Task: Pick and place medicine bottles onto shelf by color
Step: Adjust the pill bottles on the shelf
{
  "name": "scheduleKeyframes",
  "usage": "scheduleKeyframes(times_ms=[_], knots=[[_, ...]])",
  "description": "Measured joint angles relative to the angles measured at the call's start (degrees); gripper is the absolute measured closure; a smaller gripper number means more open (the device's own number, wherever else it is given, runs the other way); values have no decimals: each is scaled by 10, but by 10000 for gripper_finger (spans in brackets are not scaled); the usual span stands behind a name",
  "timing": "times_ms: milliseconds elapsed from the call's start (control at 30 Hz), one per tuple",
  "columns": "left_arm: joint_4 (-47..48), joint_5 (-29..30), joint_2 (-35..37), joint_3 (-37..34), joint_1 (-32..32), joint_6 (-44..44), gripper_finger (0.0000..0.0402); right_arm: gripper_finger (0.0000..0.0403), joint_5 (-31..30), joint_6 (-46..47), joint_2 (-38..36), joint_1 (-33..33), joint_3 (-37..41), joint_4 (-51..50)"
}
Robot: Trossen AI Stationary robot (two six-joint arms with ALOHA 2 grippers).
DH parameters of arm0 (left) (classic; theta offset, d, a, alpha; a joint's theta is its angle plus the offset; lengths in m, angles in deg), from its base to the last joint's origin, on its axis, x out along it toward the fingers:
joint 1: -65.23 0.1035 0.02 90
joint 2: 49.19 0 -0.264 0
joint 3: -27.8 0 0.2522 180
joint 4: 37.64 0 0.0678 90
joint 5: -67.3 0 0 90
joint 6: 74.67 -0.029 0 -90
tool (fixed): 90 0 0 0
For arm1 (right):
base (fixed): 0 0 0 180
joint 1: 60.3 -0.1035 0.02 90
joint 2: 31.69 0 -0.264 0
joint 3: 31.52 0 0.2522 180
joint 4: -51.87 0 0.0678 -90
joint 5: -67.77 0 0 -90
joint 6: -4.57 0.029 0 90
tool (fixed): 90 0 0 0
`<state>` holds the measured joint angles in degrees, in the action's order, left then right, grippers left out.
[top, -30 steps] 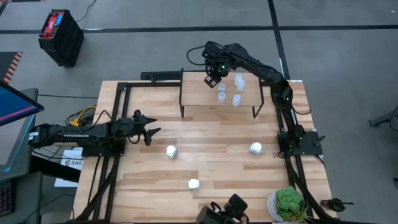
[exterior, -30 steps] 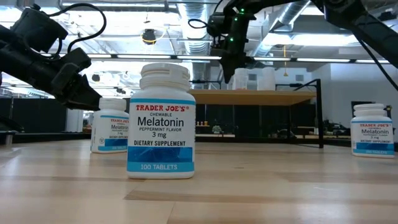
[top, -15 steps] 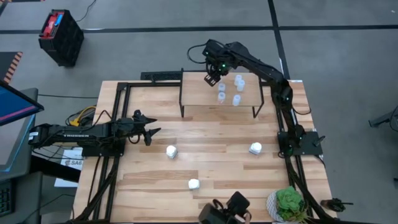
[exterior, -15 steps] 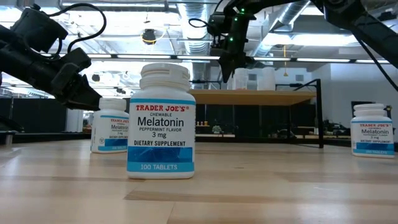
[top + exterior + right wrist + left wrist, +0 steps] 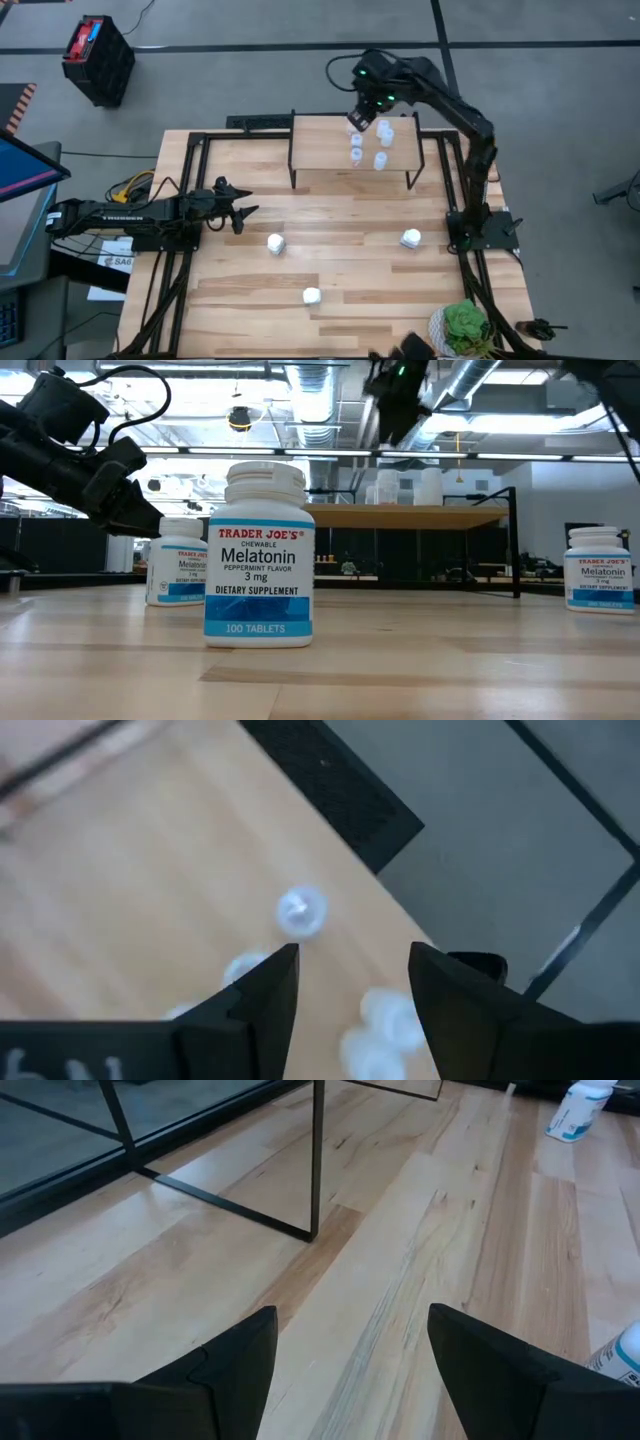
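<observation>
The light-wood shelf (image 5: 320,150) stands on thin black legs at the table's far side. Several small pale-blue-topped bottles (image 5: 380,160) stand upright on its right half; they also show in the right wrist view (image 5: 300,910). Three chunkier white bottles stand upright on the tabletop: one left of centre (image 5: 275,243), one nearer the front (image 5: 311,296), one at the right (image 5: 411,238). My right gripper (image 5: 358,122) hangs open and empty above the shelf's far edge, near its middle. My left gripper (image 5: 243,212) is open and empty, low over the table's left side (image 5: 350,1325).
A green potted plant (image 5: 463,328) stands at the near right corner. A black frame (image 5: 190,190) runs along the table's left and far edges. The shelf's black leg (image 5: 316,1160) stands ahead of my left gripper. Bare wood (image 5: 350,215) lies between the shelf and the white bottles.
My right gripper has risen from just above the shelf's bottles and gone a little toward the table's right and far edge. The bottles on the shelf stay upright where they were.
</observation>
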<state>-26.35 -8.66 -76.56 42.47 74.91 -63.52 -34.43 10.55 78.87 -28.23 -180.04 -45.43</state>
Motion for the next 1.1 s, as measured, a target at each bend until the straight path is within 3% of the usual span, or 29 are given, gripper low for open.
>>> scheduleKeyframes(times_ms=[167, 367, 533, 700, 833, 933, 1100], knots=[[0, 0, 0, 0, 0, 0, 155, 203, 1, 1, -70, -56, 0, -67], [0, 0, 0, 0, 0, 5, 155, 211, 5, 5, -170, -157, 37, -62], [0, 1, 0, 0, 0, 32, 155, 218, -13, 61, -271, -250, 131, -64], [0, 0, 0, 0, 0, 35, 155, 226, -122, 177, -369, -342, 293, -47], [0, 0, 0, 0, 0, 36, 155, 232, -216, 284, -429, -393, 455, 43], [0, 0, 0, 0, 0, 36, 155, 236, -265, 339, -456, -406, 575, 172], [0, 0, 0, 0, 0, 36, 155, 246, -253, 317, -442, -393, 721, 374]])
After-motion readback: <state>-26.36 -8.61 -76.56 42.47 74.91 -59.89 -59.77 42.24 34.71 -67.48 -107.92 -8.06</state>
